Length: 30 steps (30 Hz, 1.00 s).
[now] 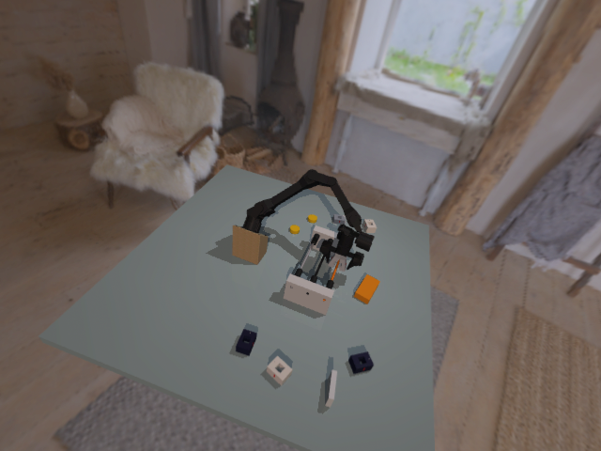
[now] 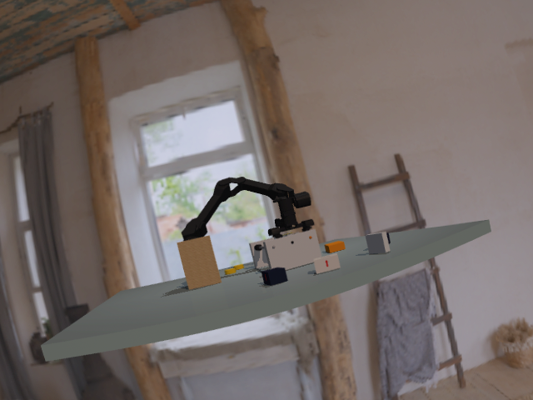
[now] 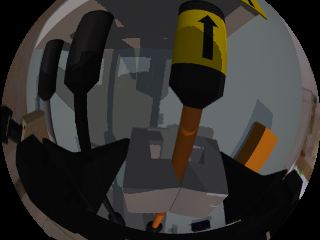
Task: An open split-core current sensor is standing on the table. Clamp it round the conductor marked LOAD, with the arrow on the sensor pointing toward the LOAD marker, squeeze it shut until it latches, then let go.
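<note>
The light grey split-core sensor [image 3: 145, 175] [image 1: 344, 264] sits around the orange conductor [image 3: 187, 127] [image 1: 333, 274]. Its two halves meet at a seam on the face nearest the wrist camera; whether it is latched cannot be told. No arrow on the sensor is readable. The conductor's yellow sleeve [image 3: 217, 45] carries a black arrow pointing up the wrist view, toward the partly cut-off yellow marker [image 3: 257, 7]. My gripper [image 3: 175, 151] [image 1: 342, 257] [image 2: 291, 228] is open, with one black finger on each side of the sensor. The front panel hides the fingertips in the exterior view.
The white front panel [image 1: 307, 295] [image 2: 291, 252] and rear panel [image 1: 323, 232] hold the conductor and two dark cables. An orange block [image 1: 366, 288] [image 2: 335, 247] [image 3: 262, 147] lies beside them. Dark blocks [image 1: 246, 342] [image 1: 361, 362], a white block [image 1: 273, 369] and a thin plate [image 1: 331, 388] stand in front.
</note>
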Available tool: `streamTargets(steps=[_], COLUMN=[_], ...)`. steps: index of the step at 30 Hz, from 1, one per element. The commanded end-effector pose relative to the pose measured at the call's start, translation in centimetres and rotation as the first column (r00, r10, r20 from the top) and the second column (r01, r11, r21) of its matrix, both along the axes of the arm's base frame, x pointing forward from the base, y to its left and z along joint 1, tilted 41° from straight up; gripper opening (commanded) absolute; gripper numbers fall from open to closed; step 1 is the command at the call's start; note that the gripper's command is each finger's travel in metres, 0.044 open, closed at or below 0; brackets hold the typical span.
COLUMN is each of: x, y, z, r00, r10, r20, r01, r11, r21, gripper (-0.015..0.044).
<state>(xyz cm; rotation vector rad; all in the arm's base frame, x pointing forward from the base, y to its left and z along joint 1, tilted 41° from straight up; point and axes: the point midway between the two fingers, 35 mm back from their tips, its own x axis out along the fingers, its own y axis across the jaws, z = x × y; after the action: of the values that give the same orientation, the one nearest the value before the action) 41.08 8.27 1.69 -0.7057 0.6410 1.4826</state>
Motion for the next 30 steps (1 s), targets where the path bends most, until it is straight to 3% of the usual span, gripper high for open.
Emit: streamTargets(steps=[1, 20, 30], x=[0.03, 0.03, 0.03], y=[-0.05, -0.05, -0.05], z=[0.06, 0.06, 0.06], r00=[1.0, 1.0, 1.0], r10=[-0.001, -0.001, -0.001], r20=[0.001, 0.001, 0.001], r01=[0.001, 0.001, 0.001], r11=[1.0, 1.0, 1.0], r21=[0.0, 0.0, 0.0], gripper=[0.0413, 0.0287, 0.0024])
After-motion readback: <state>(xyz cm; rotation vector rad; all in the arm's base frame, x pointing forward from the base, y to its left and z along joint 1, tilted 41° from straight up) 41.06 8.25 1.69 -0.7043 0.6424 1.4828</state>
